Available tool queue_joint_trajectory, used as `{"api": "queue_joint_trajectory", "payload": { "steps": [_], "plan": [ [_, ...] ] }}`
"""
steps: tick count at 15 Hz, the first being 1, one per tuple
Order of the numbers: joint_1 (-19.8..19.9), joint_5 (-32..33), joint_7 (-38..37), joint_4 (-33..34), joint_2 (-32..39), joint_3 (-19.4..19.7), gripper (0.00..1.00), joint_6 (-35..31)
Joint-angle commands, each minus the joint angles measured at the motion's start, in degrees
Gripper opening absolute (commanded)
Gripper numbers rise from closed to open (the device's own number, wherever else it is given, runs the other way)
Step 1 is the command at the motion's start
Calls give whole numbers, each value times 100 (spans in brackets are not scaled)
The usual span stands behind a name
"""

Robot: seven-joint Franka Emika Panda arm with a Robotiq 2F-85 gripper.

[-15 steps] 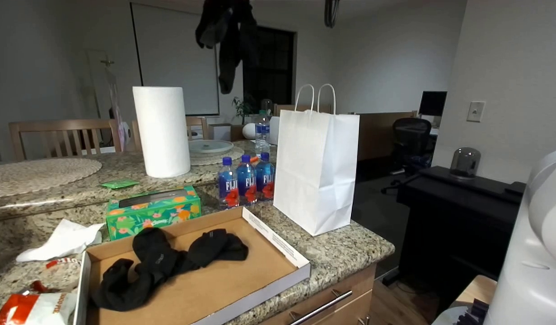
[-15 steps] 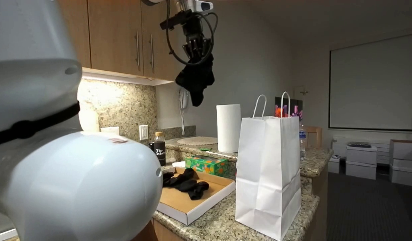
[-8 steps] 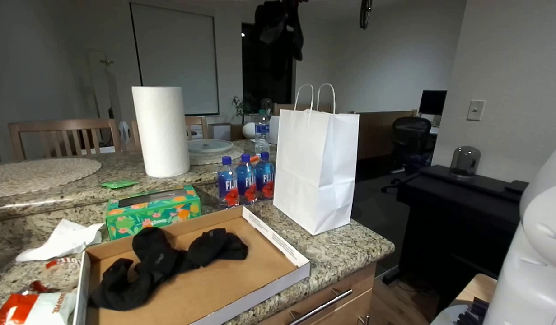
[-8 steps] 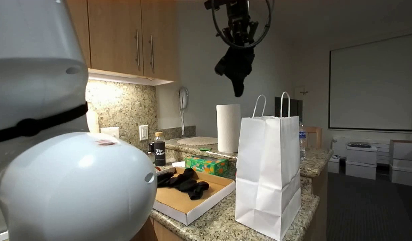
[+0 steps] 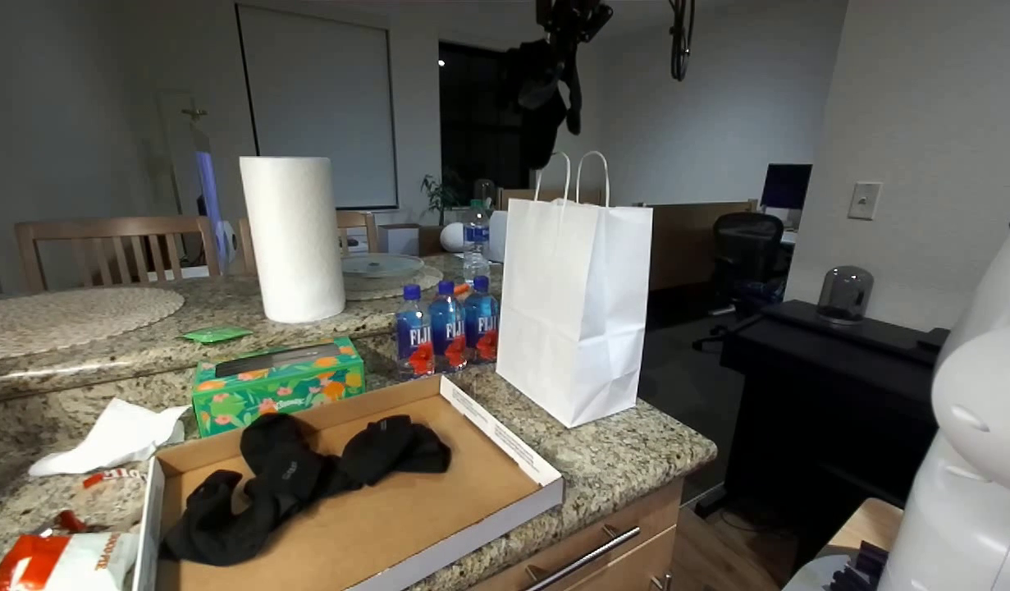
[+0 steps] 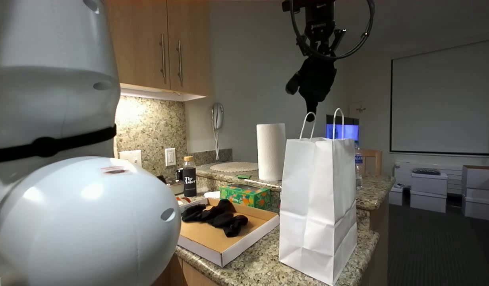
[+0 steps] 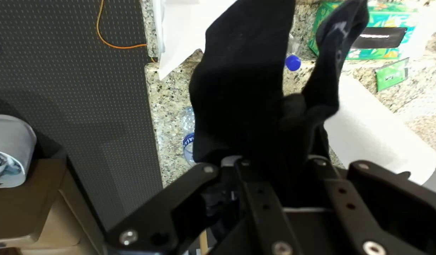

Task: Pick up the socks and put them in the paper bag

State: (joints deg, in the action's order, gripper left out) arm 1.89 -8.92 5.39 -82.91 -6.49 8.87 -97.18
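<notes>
The tool (image 7: 277, 159) — nearly closed — pinches a black sock bundle (image 6: 316, 79) near the white paper bag (image 6: 314, 206); centre it over the opening, lower, release. Other socks (image 5: 295, 480) lie in the cardboard tray (image 5: 422, 509).

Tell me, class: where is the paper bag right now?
In an exterior view, the paper bag stands upright on the counter, right of centre, just right of the three blue-capped bottles.
</notes>
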Motion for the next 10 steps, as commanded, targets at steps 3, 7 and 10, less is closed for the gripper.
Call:
{"api": "queue_joint_trajectory", "payload": {
  "steps": [3, 7, 10],
  "plan": [
    [309, -105, 216, 531, 261, 111, 11, 384],
    [294, -88, 189, 626, 373, 259, 11, 463],
    [309, -127, 164, 784, 423, 363, 11, 497]
  ]
}}
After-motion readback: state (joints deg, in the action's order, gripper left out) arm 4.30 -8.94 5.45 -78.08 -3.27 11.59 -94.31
